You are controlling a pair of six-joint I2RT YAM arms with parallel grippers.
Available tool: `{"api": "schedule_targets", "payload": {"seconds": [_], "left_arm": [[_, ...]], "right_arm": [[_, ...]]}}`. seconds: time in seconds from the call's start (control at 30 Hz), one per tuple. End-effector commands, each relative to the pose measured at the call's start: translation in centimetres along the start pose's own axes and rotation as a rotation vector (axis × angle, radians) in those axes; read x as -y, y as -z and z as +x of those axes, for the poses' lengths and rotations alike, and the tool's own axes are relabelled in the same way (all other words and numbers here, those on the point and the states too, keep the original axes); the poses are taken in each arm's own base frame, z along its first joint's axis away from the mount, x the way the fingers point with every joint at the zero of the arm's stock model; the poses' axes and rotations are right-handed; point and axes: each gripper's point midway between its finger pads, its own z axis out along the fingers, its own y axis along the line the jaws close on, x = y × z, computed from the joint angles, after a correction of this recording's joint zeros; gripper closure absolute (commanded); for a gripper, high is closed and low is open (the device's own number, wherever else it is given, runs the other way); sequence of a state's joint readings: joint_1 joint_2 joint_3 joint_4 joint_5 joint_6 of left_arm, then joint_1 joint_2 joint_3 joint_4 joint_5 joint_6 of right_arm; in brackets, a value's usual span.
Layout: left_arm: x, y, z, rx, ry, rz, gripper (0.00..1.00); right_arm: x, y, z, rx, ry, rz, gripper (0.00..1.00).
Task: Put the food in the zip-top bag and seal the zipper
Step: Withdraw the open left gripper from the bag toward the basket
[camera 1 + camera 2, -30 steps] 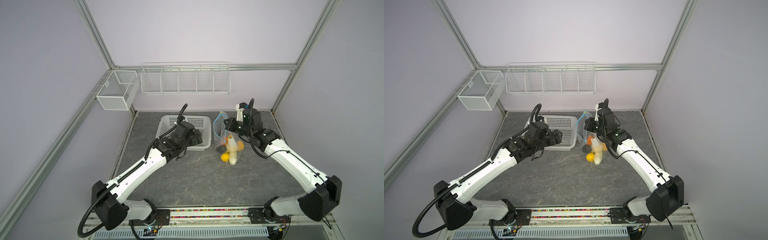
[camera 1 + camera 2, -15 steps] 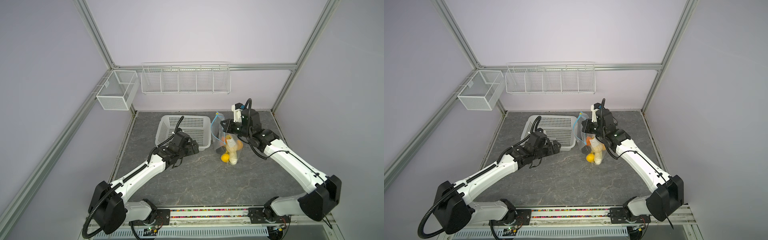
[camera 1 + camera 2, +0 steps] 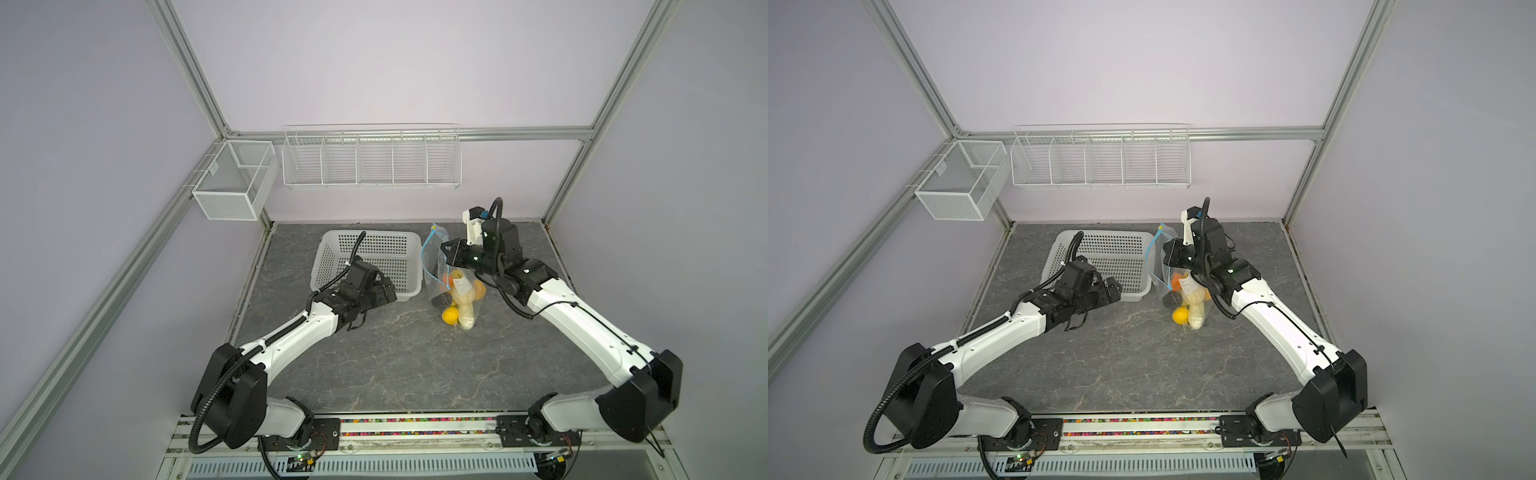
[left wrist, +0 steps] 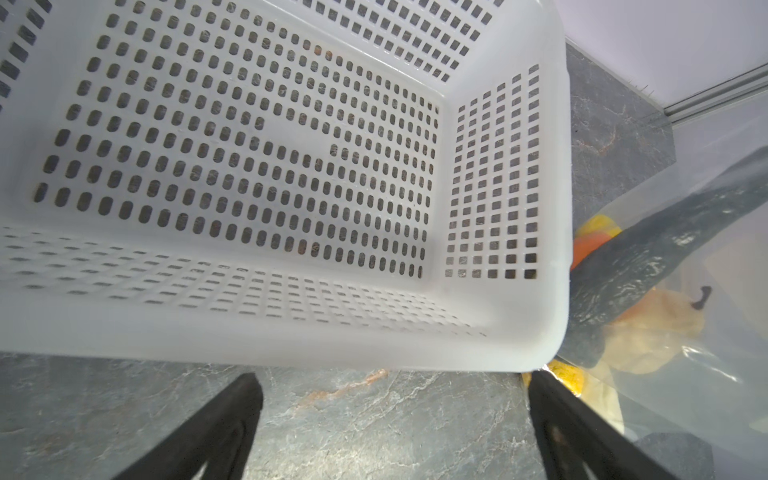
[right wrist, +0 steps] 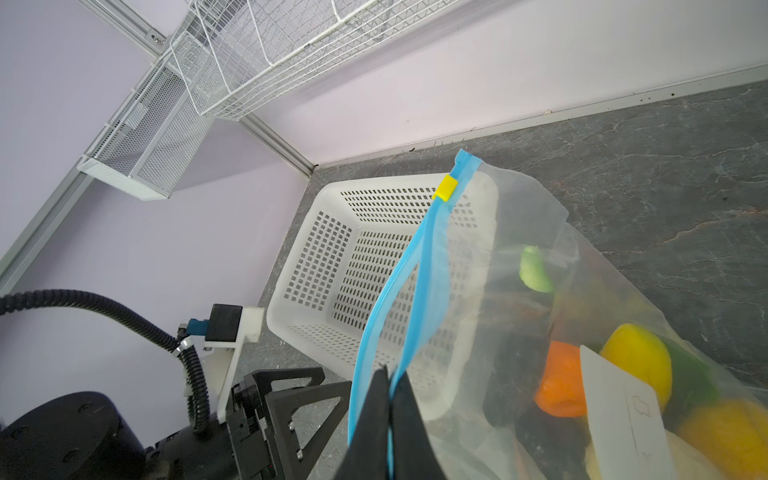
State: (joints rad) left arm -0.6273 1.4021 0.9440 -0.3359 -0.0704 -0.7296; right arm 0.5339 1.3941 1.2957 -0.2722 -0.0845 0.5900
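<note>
– Grey table (image 3: 395, 353): where is the bag (image 3: 435, 259)?
– One o'clock of centre, food (image 3: 463, 301) inside, basket (image 4: 291, 340) at its nine. My right gripper (image 5: 391, 374) clamps the zipper (image 5: 419, 266); left gripper (image 4: 392, 386) spread wide, empty. Judged: film limp, slippery, light; hold the stiffer zipper edge.

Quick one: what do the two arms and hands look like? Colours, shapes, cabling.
The left arm and the right arm are alike: white link shells with black joint housings. The left hand and the right hand are black, with angular, tapering fingers. Black corrugated conduit arcs over each wrist, and a white bracket sits there too.
</note>
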Motion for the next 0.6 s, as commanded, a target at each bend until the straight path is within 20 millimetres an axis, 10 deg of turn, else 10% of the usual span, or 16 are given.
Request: {"api": "schedule_targets", "payload": {"seconds": [0.0,0.57], "left_arm": [[-0.5,-0.8,-0.3,0.008,0.024,-0.019,0.00],[0.4,-3.7,-3.1,0.054,0.060,0.017,0.09]], "right_arm": [[-0.8,0.7,-0.2,0.019,0.018,-0.037,0.94],[-0.7,1.1,0.6,0.021,-0.004,-0.046,0.93]]}}
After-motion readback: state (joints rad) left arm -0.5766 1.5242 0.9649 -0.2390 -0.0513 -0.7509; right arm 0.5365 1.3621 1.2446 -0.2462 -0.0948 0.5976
